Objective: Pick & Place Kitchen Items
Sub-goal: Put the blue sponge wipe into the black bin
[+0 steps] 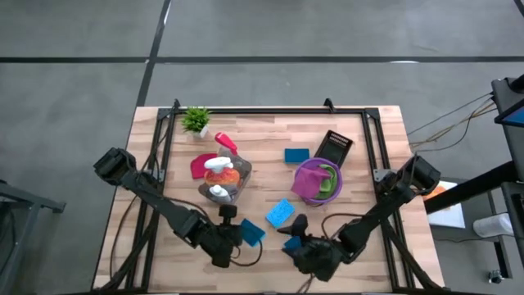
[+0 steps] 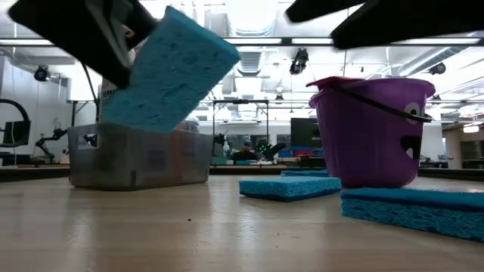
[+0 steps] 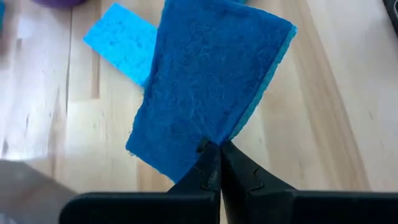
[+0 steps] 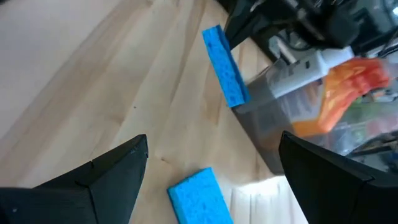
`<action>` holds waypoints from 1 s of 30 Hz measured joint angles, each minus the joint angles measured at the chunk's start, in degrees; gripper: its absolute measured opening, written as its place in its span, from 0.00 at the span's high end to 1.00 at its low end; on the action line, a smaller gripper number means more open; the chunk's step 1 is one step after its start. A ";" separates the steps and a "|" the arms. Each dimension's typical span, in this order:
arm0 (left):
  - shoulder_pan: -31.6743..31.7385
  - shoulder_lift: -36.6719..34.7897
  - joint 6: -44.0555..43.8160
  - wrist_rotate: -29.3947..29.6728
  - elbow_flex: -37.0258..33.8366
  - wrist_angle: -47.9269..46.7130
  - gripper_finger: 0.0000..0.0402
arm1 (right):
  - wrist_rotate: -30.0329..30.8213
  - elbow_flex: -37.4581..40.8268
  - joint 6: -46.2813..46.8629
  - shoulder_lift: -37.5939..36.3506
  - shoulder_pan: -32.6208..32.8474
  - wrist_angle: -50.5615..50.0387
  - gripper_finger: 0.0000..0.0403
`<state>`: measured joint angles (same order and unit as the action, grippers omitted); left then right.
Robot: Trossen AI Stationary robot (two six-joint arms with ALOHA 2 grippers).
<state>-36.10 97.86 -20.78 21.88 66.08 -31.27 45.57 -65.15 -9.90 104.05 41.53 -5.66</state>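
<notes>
I have the left tool [image 3: 219, 149] pressed together on one edge of a blue sponge [image 3: 208, 81], pinching it by its short end so the rest hangs free in the air. That edge grip makes sense to me: it keeps the fingers clear of the table [image 1: 377, 147] and leaves the rest free for my right tool to take. In the low view the held sponge is tilted, lifted well in front of the clear bin [image 2: 140, 159], which already holds the orange spray bottle [image 4: 348, 87] and other bottles.

My right tool [image 4: 211, 168] hangs spread wide, empty, over a second sponge [image 4: 199, 196] lying flat on the near part of the table; I read that as coming to take the sponge my left tool holds. Another sponge [image 1: 279, 213] lies near the middle and one more [image 1: 296, 154] farther off, left of the purple bucket [image 1: 319, 180] that holds cloths.

The small potted plant [image 1: 196, 120] stands at the far left corner, out of the way.
</notes>
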 joint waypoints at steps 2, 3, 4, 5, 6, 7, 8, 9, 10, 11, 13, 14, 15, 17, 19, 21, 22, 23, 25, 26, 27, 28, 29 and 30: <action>0.59 0.00 1.33 -0.65 0.00 1.53 1.00 | -1.99 -0.34 -0.45 0.13 -1.11 -0.43 0.12; 0.91 0.00 1.95 -0.93 0.00 2.14 1.00 | -3.28 -0.41 -0.53 0.13 -1.84 -0.18 0.12; 1.15 0.00 2.56 -1.10 0.00 2.55 1.00 | -4.23 -0.42 -0.60 0.13 -2.49 0.05 0.12; 1.38 0.00 3.13 -1.22 0.00 2.96 1.00 | -4.73 -0.43 -0.73 0.08 -3.10 0.03 0.12; 1.64 0.00 3.57 -1.34 0.00 3.22 1.00 | -4.80 -0.43 -1.04 0.07 -3.62 0.02 0.12; 1.90 0.00 4.11 -1.46 0.00 3.34 1.00 | -4.90 -0.43 -1.54 0.07 -4.13 0.05 0.12; 2.15 0.00 4.38 -1.51 0.00 3.51 1.00 | -4.93 -0.43 -2.30 0.07 -4.53 0.22 0.12; 2.43 0.00 4.42 -1.57 0.00 3.63 1.00 | -5.26 -0.43 -3.08 0.07 -4.89 0.67 0.12; 2.69 0.00 4.54 -1.59 0.00 3.82 1.00 | -6.19 -0.43 -3.79 0.07 -5.26 1.40 0.12; 2.94 0.00 4.55 -1.61 0.00 4.03 1.00 | -7.18 -0.43 -4.28 0.07 -5.62 2.31 0.12; 3.42 0.00 4.88 -1.81 0.00 4.40 1.00 | -9.11 -0.43 -5.22 0.07 -6.43 4.29 0.12; 3.66 0.00 5.46 -2.14 0.00 4.83 1.00 | -9.54 -0.43 -5.59 0.07 -6.72 4.97 0.12; 3.90 0.00 5.91 -2.27 0.00 5.33 1.00 | -9.64 -0.43 -6.00 0.07 -7.03 5.26 0.12; 4.38 0.06 6.76 -2.46 0.00 6.55 1.00 | -10.48 -0.43 -6.44 0.07 -7.78 5.39 0.12; 4.70 0.18 7.56 -2.52 0.00 7.31 1.00 | -11.54 -0.43 -6.44 0.07 -8.44 5.65 0.12; 5.13 0.65 8.35 -2.68 0.00 7.91 1.00 | -12.28 -0.43 -6.42 0.07 -8.98 6.61 0.15; 5.25 0.90 8.57 -2.86 0.00 8.02 1.00 | -12.30 -0.43 -6.42 0.07 -9.19 6.89 0.17; 5.40 1.11 8.62 -3.01 -0.03 7.92 1.00 | -12.36 -0.43 -6.42 0.07 -9.39 7.13 0.20; 5.74 1.62 8.65 -3.10 -0.04 8.35 1.00 | -12.46 -0.43 -6.42 0.07 -9.66 7.15 0.26; 5.82 1.75 8.67 -3.10 -0.04 8.54 1.00 | -12.64 -0.43 -6.42 0.07 -9.78 7.14 0.31; 5.84 1.75 8.74 -3.10 -0.04 8.55 1.00 | -13.07 -0.43 -6.41 0.07 -9.93 7.09 0.35; 5.86 1.77 8.82 -3.10 -0.04 8.60 1.00 | -13.92 -0.43 -6.32 0.07 -10.08 6.96 0.40; 5.88 1.75 8.84 -3.10 -0.04 8.85 1.00 | -14.54 -0.43 -5.95 0.07 -10.20 6.79 0.45; 5.88 1.75 8.94 -3.10 -0.04 9.03 1.00 | -15.19 -0.43 -5.82 0.07 -10.27 6.67 0.50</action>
<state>-30.22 99.61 -11.84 18.79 66.04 -22.24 30.38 -65.58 -15.72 104.12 31.27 1.01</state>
